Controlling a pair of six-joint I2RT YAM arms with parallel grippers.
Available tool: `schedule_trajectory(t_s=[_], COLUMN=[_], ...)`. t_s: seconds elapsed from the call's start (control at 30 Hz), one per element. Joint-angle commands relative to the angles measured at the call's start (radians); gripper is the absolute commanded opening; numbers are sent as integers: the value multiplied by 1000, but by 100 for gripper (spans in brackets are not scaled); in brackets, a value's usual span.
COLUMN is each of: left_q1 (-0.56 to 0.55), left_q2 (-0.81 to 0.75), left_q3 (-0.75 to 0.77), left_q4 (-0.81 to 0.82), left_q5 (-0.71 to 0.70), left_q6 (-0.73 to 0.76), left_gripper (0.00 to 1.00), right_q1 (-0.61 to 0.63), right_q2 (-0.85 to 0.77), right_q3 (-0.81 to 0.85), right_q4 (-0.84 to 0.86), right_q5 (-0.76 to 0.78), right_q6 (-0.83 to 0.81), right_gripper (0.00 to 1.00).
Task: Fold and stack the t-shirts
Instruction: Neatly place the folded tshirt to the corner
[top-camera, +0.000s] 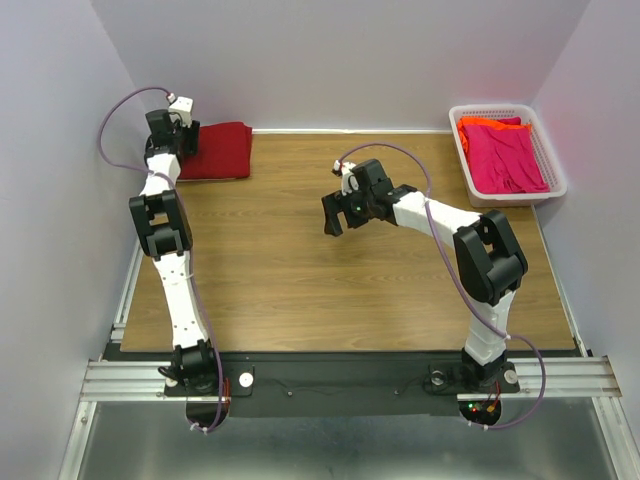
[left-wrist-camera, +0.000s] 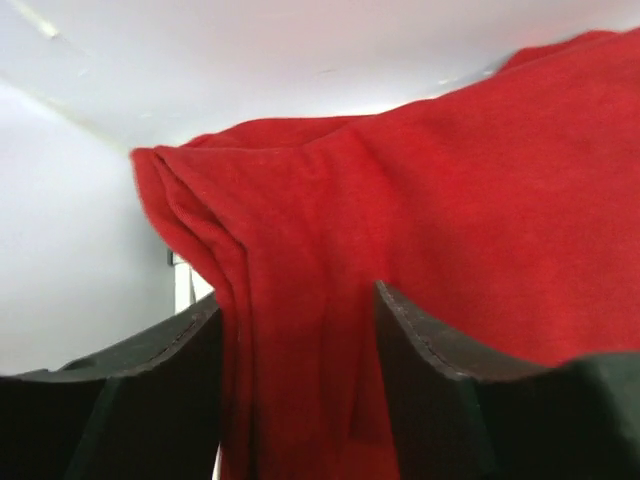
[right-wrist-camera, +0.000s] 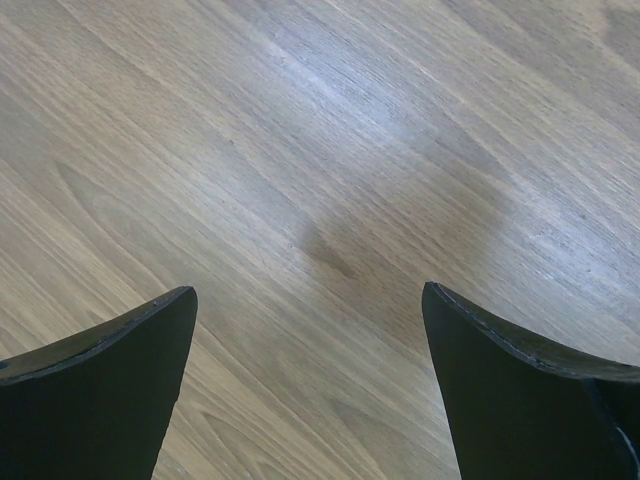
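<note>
A dark red t-shirt (top-camera: 218, 150) lies folded at the table's far left corner. My left gripper (top-camera: 188, 136) is at its left edge. In the left wrist view the gripper (left-wrist-camera: 300, 296) stands open, its dark fingers (left-wrist-camera: 440, 350) apart on either side of a bunched fold of the red t-shirt (left-wrist-camera: 430, 200). My right gripper (top-camera: 333, 222) hovers over the middle of the table. It is wide open (right-wrist-camera: 310, 292) with only bare wood below it. A bright pink t-shirt (top-camera: 510, 160) and an orange one (top-camera: 478, 125) lie crumpled in the basket.
The white lattice basket (top-camera: 556, 182) stands at the far right corner against the wall. Grey walls close in the wooden table (top-camera: 300, 280) on three sides. The arm bases sit on a rail at the near edge.
</note>
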Motion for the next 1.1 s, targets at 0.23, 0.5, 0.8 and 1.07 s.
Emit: schedule_trajectory(t_s=[0.23,0.5,0.8,1.07], left_q1=[49,60,48,-76], left_q2=[-308,-342,-500,-932], left_q3=[5,-60,-289,-771], left_q4=[-7,-89,-192,-233], left_q5=[-62,37,256,194], left_q6=[124,104,17,0], left_gripper=[82,55,70,92], right_q1=[1,-28,-123,-375], right_q2=[-50,-31,-86,-289], right_q3=[-24,-24,-20,-171], right_q4=[-4,-8,-54,-98], right_q5=[26,-42,-152,-209], right_q6=[-26,-8,27,24], right_gripper=[100,100,100,100])
